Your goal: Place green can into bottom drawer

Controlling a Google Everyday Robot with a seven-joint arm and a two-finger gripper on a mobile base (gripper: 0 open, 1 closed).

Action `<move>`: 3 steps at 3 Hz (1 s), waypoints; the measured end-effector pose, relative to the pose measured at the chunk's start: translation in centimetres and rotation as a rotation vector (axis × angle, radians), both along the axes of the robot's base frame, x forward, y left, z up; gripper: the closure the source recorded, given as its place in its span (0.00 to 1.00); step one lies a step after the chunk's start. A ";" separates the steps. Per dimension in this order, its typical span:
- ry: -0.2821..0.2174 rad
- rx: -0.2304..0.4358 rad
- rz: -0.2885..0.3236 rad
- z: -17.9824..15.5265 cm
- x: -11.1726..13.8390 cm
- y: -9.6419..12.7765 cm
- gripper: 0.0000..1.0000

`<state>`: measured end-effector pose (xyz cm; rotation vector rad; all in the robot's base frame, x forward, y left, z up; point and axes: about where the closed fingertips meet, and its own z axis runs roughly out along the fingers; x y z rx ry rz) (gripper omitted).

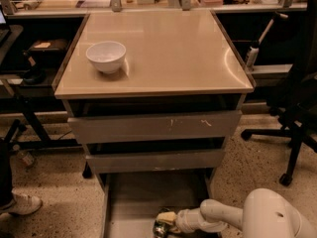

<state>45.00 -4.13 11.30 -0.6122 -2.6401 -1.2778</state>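
The bottom drawer is pulled out at the foot of the cabinet, showing its flat grey floor. My white arm reaches in from the lower right. My gripper is low inside the drawer near its front, right of centre. A small shiny object at the fingertips looks like the green can, seen only as a silver end and dark side, resting on or just above the drawer floor.
A white bowl stands on the beige cabinet top at the left. The scratched top drawer front and middle drawer front are partly open. An office chair stands right; a person's shoe is lower left.
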 end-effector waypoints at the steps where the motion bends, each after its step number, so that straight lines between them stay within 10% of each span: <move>1: 0.000 0.000 0.000 0.0 0.0 0.0 0.35; 3: 0.000 0.000 0.000 0.0 0.0 0.0 0.00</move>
